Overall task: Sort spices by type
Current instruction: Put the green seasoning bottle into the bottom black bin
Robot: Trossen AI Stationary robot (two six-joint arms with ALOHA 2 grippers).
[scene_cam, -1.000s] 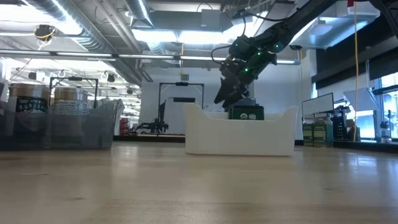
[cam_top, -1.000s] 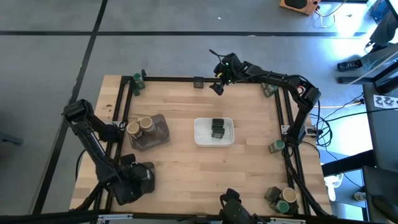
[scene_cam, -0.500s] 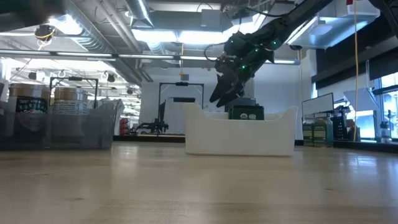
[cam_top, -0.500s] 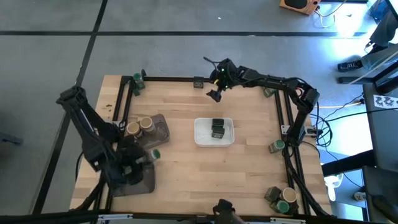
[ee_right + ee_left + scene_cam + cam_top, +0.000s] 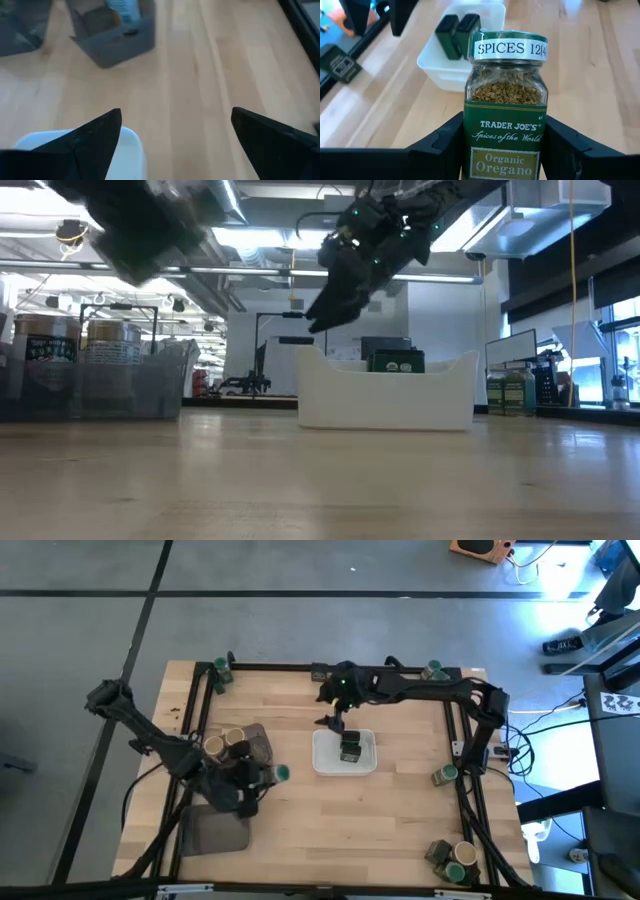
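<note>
- Two hands were at work: the left hand (image 5: 502, 150) pinched a green-lidded oregano jar (image 5: 506, 95) tipped well over between its fingers, lifted clear of the worktop (image 5: 300, 830).
- Ahead of that hand lay the white tray (image 5: 437, 70) with two dark tins (image 5: 457, 35) standing in it; in the high view the jar's green lid (image 5: 283, 773) sat between the white tray and a grey tray (image 5: 255, 750) holding two tan-topped jars (image 5: 225, 743).
- An empty-looking dark grey flat tray (image 5: 215, 833) lay just behind the left hand, toward the near edge.
- The right hand (image 5: 331, 722) hovered with fingers spread wide and nothing between them, just beside the white tray's far corner.
- More spice jars (image 5: 452, 858) waited well off to the right hand's side, at the frame's corners.
- By my reading, the step in hand was carrying the green-lidded jar to its own place.
- Next move, I judged, called for bringing the jar on toward the white tray and the open right hand coming to meet it.
</note>
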